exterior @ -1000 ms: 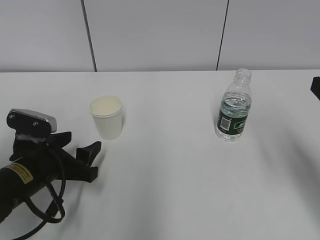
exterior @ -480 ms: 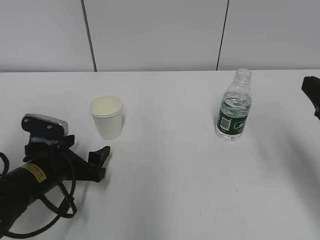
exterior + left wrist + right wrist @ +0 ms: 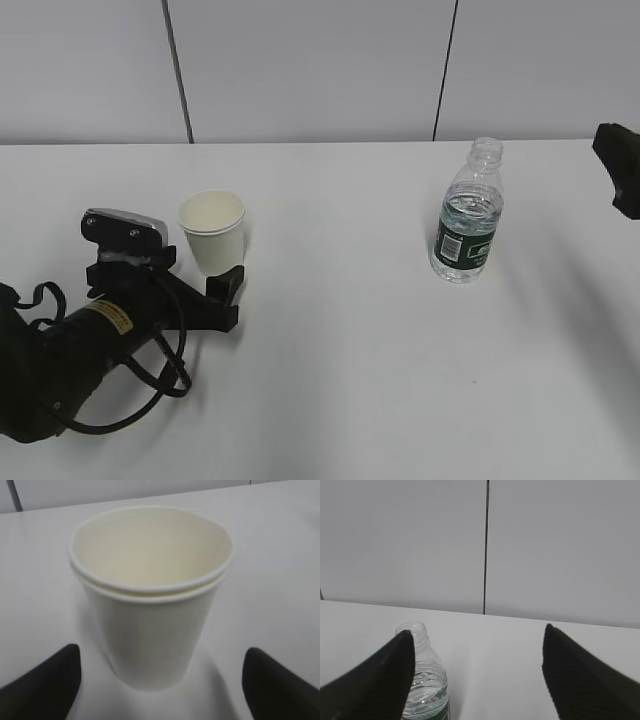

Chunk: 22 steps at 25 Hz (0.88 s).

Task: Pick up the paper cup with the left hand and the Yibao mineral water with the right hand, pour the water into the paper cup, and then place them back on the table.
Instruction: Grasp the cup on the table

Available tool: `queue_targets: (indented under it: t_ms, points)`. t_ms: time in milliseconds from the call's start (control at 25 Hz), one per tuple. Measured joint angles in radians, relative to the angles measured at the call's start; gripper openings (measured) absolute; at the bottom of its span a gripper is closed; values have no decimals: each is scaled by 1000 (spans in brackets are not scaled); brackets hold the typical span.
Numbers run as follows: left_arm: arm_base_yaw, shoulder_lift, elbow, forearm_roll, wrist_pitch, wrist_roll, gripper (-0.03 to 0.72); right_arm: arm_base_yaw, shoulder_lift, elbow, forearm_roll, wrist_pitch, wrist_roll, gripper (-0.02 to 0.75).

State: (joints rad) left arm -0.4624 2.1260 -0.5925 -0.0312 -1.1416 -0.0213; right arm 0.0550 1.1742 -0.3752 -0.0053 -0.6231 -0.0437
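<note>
Approaching the paper cup (image 3: 213,246) and the Yibao mineral water (image 3: 467,222); both stand upright, long axes vertical, mouths up.

Paper cup: left of centre on the tabletop (image 3: 340,380), likely light and easily crushed; take it at mid-wall with gentle pressure. The left hand (image 3: 160,677) is spread wide, cup just ahead of its fingertips, not touching. Bottle: right of centre, uncapped, part-filled, probably thin-walled and slippery; grip at the label band. The right hand (image 3: 477,672) is also wide, empty, well short of the bottle.
</note>
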Motion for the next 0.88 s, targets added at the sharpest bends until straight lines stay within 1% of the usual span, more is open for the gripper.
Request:
queue_targets:
  t_ms: [520, 880]
  points:
    - [0, 41, -113, 0, 3, -2, 592, 0, 0, 0, 0, -7, 0, 585]
    - [0, 63, -144, -27, 3, -2, 591, 0, 0, 0, 0, -7, 0, 585]
